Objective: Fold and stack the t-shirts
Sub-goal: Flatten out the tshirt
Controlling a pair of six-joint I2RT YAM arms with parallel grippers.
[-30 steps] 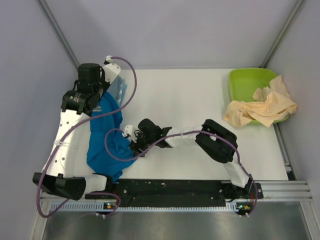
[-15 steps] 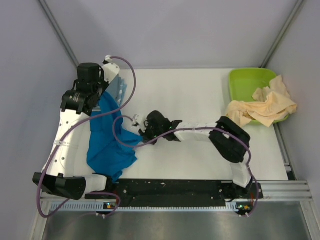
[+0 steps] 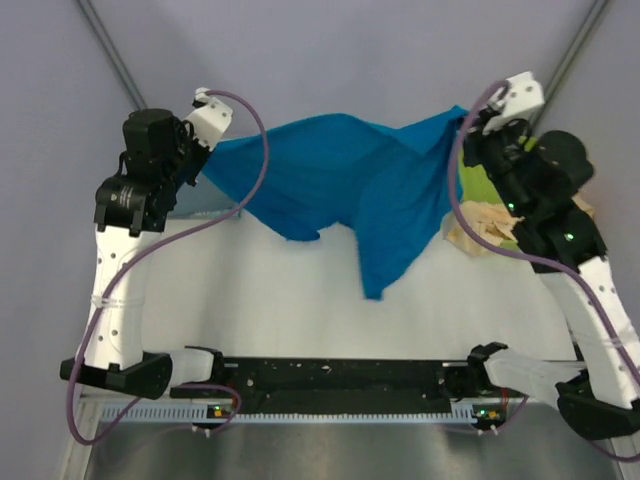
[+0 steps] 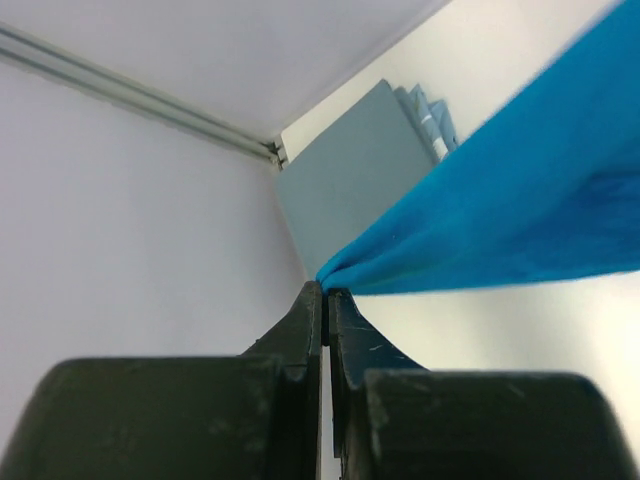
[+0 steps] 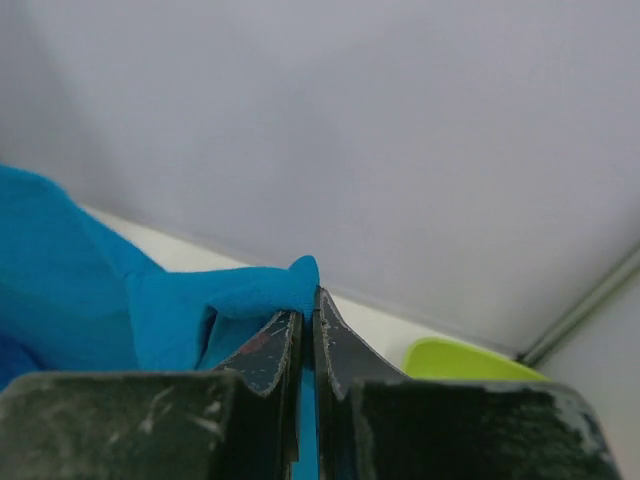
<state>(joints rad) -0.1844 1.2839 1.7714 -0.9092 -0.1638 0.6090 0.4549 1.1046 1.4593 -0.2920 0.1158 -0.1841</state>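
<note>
Half a second earlier the bright blue t-shirt (image 3: 350,190) hung from our left gripper at the table's (image 3: 300,310) left. Now we held it raised and stretched between both arms, a loose tail drooping towards the middle. Our left gripper (image 4: 325,291) was clamped on one corner and our right gripper (image 5: 307,298) pinched the other, so we judged it ready to lay flat. The folded grey-blue shirts (image 4: 350,170) kept the far-left corner, the cream-peach shirt (image 3: 480,232) and lime-green tub (image 5: 465,358) the far right, with bare tabletop between
</note>
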